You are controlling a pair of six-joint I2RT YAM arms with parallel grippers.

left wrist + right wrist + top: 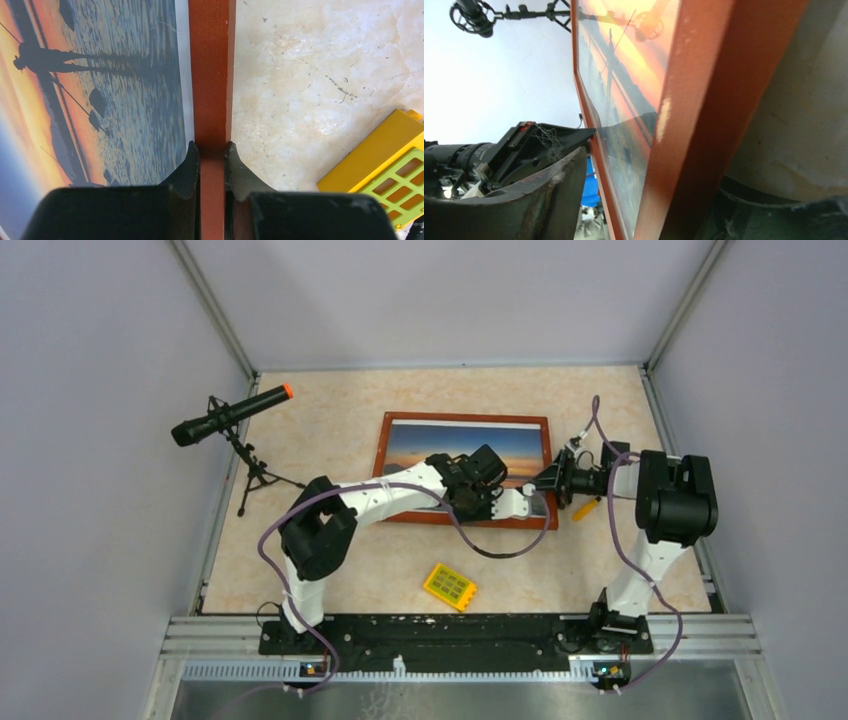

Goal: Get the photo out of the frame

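Blocked at the table's (340, 400) left edge by a tripod telescope (232, 415); toward the near edge by a yellow block (449, 586); passable between block and frame (465, 417).

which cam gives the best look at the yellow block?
Top external: the whole yellow block lies unobstructed on the table. Left wrist catches only a cropped corner. Right wrist doesn't show it.

Frame (465, 417) at table (330, 580) ctr, photo (420, 445) in it, telescope on tripod (228, 416) at frame's 9 o'clock, block (449, 586) at 6, L gripper (212, 155) astride near rail around its middle, R gripper (555, 478) straddling 3 o'clock edge
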